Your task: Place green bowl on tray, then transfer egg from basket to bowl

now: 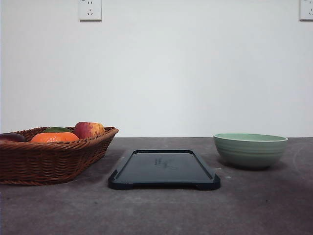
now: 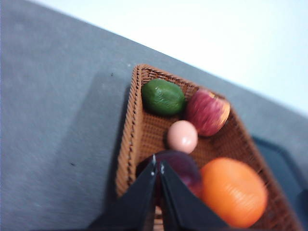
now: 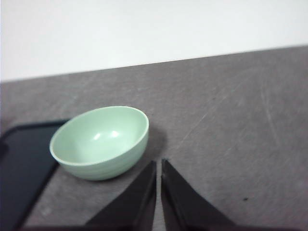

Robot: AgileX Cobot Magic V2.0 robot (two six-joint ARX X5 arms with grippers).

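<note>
Left gripper (image 2: 158, 166): fingers pressed together, grasping nothing, above the near end of the basket.
Right gripper (image 3: 158, 166): fingers clenched tip to tip, empty, over bare table just beside the green bowl.
Tray (image 1: 164, 169): landmark, flat on the grey table (image 1: 254, 205), nothing on it.
Green bowl (image 1: 250, 150): upright and empty, on the table right of the tray, not touching it.
Basket (image 1: 51, 159): left of the tray, apart from it.
Egg (image 2: 182, 136): in the basket, touching the apple (image 2: 207, 112), between the lime-green fruit (image 2: 163, 96) and a dark purple fruit (image 2: 178, 168).
Tangerine (image 2: 233, 191): in the basket on the tray's side, beside the purple fruit.
</note>
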